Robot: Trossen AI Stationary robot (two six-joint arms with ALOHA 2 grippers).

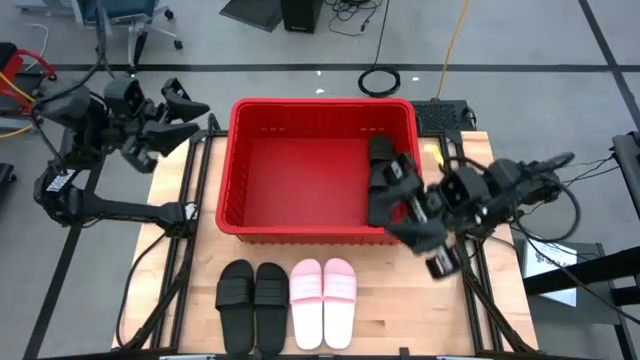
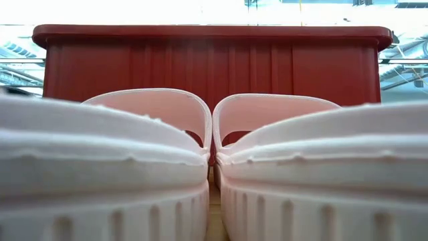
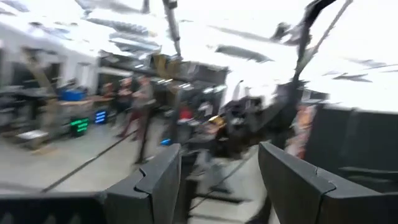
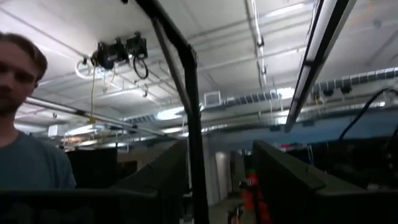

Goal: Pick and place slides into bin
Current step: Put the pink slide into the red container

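Note:
The red bin (image 1: pixel 300 225) stands at the middle of the wooden table. In front of it, near the table's front edge, two black slides (image 1: pixel 252 300) and two pink slides (image 1: pixel 323 290) lie side by side on their soles. The pink pair (image 2: pixel 200 134) fills the low view, with the bin's wall (image 2: pixel 214 60) behind it. Dark shapes (image 1: pixel 381 150) at the bin's right end look like black slides, partly hidden by my right gripper (image 1: pixel 388 190). That gripper hovers over them, tipped upward, open and empty (image 4: pixel 221 155). My left gripper (image 1: pixel 198 112) is raised off the bin's far left corner, open and empty (image 3: pixel 217 162).
A person (image 4: pixel 22 137) shows beyond the table in the right wrist view. A black box with cables (image 1: pixel 445 115) sits behind the bin's far right corner. Bare wood (image 1: pixel 420 310) lies to the right of the pink slides.

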